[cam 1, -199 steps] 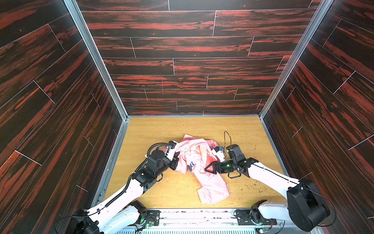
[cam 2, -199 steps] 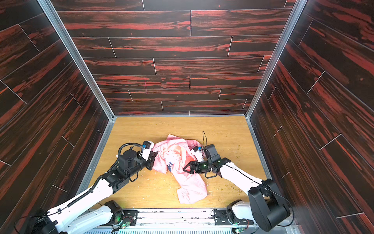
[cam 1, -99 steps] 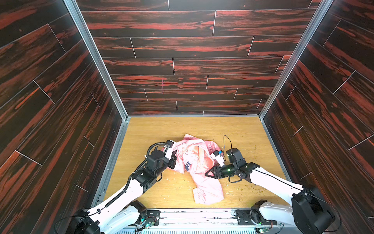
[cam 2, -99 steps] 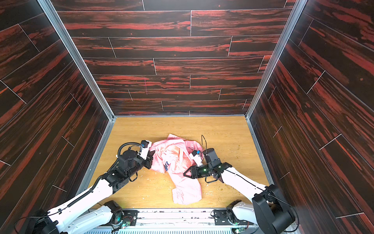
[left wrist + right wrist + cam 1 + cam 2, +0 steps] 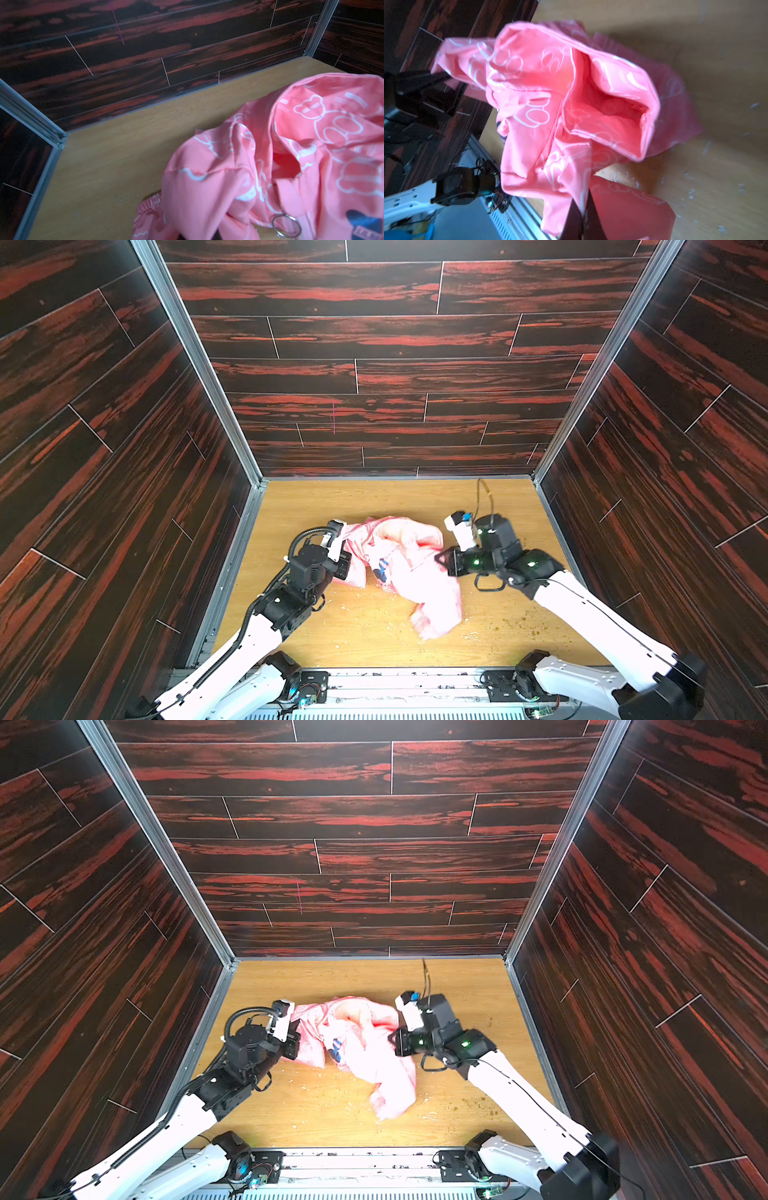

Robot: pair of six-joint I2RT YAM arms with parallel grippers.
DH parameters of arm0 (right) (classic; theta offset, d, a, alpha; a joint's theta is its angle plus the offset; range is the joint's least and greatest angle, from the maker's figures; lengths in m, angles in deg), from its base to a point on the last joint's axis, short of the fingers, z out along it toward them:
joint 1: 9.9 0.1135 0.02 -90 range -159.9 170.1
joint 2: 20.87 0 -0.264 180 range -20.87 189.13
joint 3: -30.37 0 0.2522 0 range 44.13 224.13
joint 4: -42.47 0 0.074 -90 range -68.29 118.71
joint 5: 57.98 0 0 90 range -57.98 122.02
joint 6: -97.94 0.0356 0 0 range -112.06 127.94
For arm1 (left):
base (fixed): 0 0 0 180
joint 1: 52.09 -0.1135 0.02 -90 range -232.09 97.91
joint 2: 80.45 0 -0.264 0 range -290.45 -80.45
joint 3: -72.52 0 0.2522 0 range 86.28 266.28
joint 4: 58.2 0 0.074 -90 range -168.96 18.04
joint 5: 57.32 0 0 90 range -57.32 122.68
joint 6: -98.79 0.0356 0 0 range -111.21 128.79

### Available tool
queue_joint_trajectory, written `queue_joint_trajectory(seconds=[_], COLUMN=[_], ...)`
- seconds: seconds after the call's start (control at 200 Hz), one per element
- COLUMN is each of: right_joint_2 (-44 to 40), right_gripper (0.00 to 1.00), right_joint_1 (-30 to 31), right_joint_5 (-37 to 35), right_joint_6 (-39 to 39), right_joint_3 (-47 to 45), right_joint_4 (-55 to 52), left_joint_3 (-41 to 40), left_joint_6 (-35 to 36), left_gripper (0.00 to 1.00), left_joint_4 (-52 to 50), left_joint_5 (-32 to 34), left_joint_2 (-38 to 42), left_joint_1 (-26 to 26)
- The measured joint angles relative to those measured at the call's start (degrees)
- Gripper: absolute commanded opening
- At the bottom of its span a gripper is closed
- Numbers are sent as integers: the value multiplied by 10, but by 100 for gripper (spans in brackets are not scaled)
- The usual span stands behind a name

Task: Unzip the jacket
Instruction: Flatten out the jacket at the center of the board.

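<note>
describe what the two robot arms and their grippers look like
Both arms have white shell links, the left arm and the right arm, with black joints and black wrist housings. A black ribbed hose loops over the left wrist; a thin black wire rises from the right. The left gripper and right gripper are black, with tapered fingers.

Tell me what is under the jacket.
Under the jacket only the wooden table shows, with crumbs scattered beside it. Anything beneath the bunched fabric is covered.
</note>
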Motion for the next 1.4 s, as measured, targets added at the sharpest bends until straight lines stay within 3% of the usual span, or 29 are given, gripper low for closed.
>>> queue_joint_trajectory(seconds=[0.24,0.521,0.696,0.802,0.872,0.962,1.117,1.152,1.192,1.227,1.262,1.308,1.358,1.403], right_joint_2=[-10,-59,-62,-22,24,90,256,287,308,319,324,324,324,324], right_gripper=[0,0,0,0,0,0,0,0,0,0,0,16,50,61], right_joint_1=[0,0,1,-44,-130,-219,-261,-262,-263,-264,-265,-266,-267,-268], right_joint_5=[-153,-290,-343,-346,-302,-245,-186,-175,-165,-158,-151,-147,-148,-153], right_joint_6=[-70,-136,-216,-260,-268,-269,-269,-269,-268,-268,-268,-266,-259,-254], right_joint_3=[187,350,405,399,372,298,209,197,186,178,173,171,171,172], right_joint_4=[-147,-245,-241,-224,-200,-151,-102,-96,-90,-88,-88,-88,-87,-87], left_joint_3=[141,333,421,457,470,457,388,386,386,387,387,387,387,387], left_joint_6=[82,193,252,282,292,288,280,282,284,286,287,287,280,274], left_gripper=[0,0,0,0,0,0,8,14,31,60,97,100,100,100], left_joint_4=[-92,-218,-260,-295,-321,-333,-332,-342,-353,-361,-368,-373,-375,-370], left_joint_5=[-5,-145,-177,-170,-184,-251,-323,-333,-346,-357,-363,-367,-365,-361], left_joint_2=[25,73,67,2,-65,-173,-373,-414,-459,-493,-515,-533,-537,-532], left_joint_1=[0,0,0,-6,-33,-97,-166,-173,-181,-189,-195,-200,-204,-206])
